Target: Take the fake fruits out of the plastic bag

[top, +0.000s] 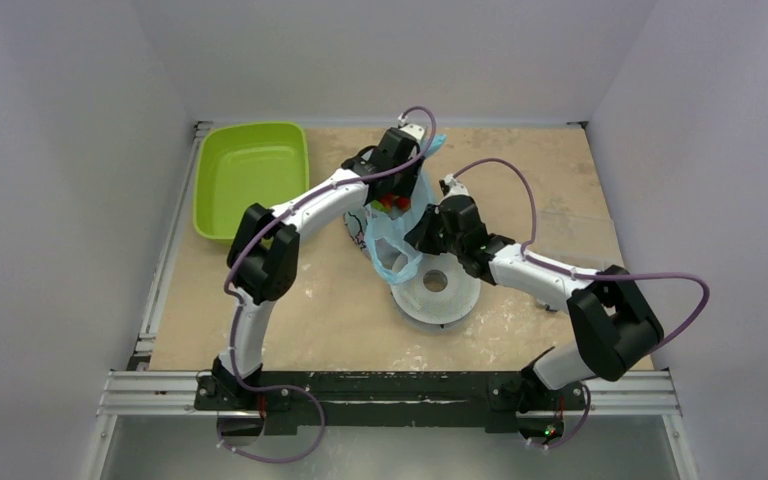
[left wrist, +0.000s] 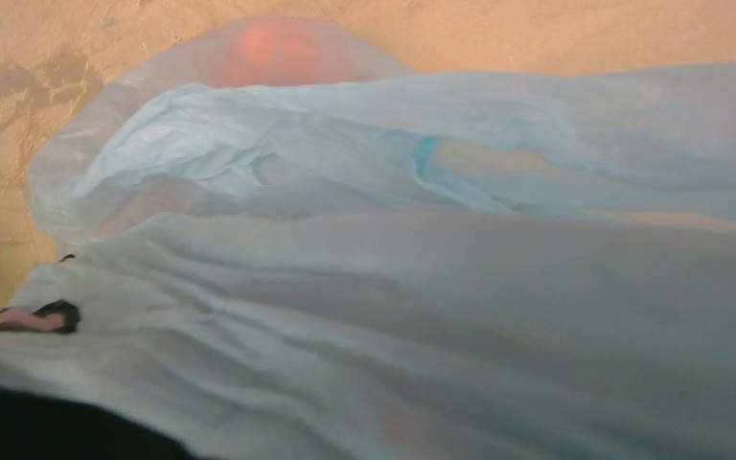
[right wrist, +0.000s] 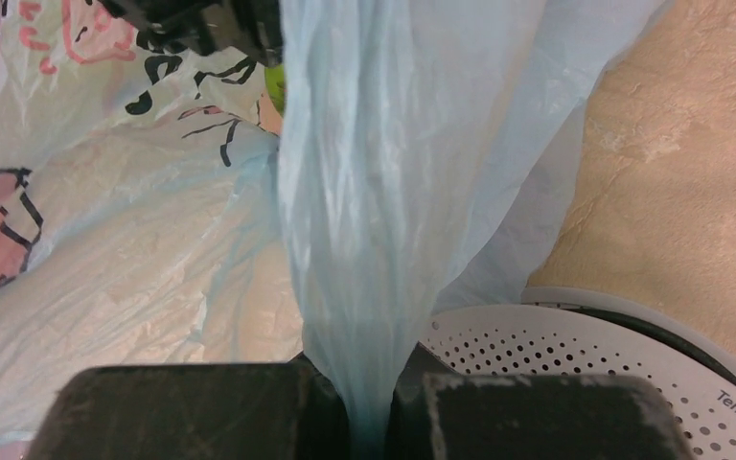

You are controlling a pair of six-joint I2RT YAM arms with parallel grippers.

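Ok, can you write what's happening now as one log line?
right gripper: shut on plastic bag | left gripper: at bag mouth, grip unclear | fake fruits: red ones visible inside bag

we list a tan tabletop [top: 570,180], mottled with pale scuffs and darker stains; a left wall [top: 60,150], a back wall [top: 390,50] and a right wall [top: 720,120], all plain pale grey; a silver metal rail [top: 155,390] along its near edge; a side rail [top: 167,250] up its left edge; soft, even light.
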